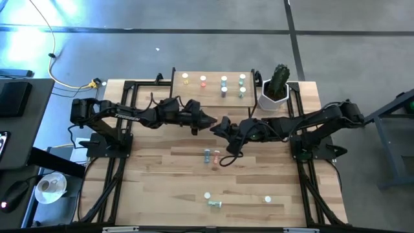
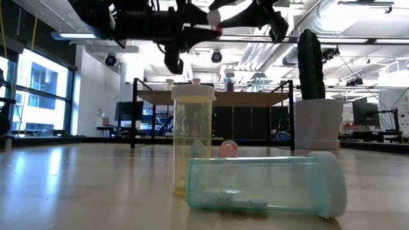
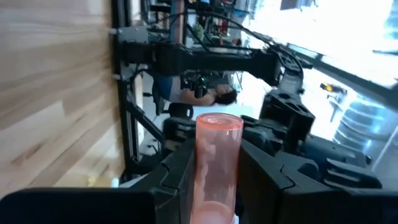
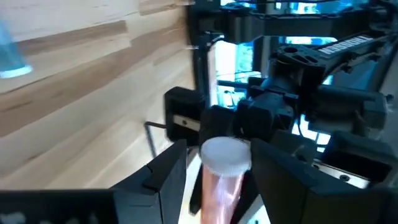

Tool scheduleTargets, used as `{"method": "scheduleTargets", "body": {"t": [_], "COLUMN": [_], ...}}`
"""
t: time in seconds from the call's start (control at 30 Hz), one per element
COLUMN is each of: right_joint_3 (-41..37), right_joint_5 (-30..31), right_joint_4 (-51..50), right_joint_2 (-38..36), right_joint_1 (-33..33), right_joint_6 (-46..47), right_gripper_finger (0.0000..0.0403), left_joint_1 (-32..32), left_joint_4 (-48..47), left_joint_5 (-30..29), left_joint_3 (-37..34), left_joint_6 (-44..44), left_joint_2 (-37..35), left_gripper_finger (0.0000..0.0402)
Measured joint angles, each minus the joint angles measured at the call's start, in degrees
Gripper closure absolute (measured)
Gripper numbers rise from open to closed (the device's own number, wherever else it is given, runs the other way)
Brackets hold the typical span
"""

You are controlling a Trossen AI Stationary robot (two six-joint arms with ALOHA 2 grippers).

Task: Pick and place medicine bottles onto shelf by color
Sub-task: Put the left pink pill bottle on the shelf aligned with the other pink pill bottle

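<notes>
Wrist views show a pink bottle (image 3: 217, 163) spanning both claws at once: left claw (image 3: 214, 180) closed around its body, right claw (image 4: 217, 177) still open around its cap end. Before releasing the left grip, confirm the right's is firm; the shelf (image 1: 213, 87) lies just beyond.

I have both arms reaching in over the middle of the tabletop, toward its far edge, raised above the surface. My left hand (image 1: 208, 121) and right hand (image 1: 218, 125) meet nose to nose there. The left has its fingers (image 3: 180, 168) clamped on a pink bottle (image 3: 217, 162), the right has its fingers still open around the cap end.
</notes>
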Motion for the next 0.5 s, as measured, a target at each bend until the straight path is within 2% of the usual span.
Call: {"method": "scheduleTargets", "body": {"t": [0.23,0.5], "right_joint_3": [0.0,0.0], "right_joint_5": [1.66,2.61], "right_joint_4": [3.24,2.49], "right_joint_2": [0.12,0.12], "right_joint_1": [-0.02,-0.02], "right_joint_6": [0.15,0.15], "right_gripper_finger": [0.0236,0.0236], "left_joint_1": [-0.24,-0.25], "left_joint_4": [-0.37,-1.49], "left_joint_5": [1.05,1.09], "left_joint_3": [2.74,2.81], "left_joint_6": [4.67,4.91], "left_joint_2": [0.0,0.0], "left_gripper_finger": [0.0309,0.0309]}}
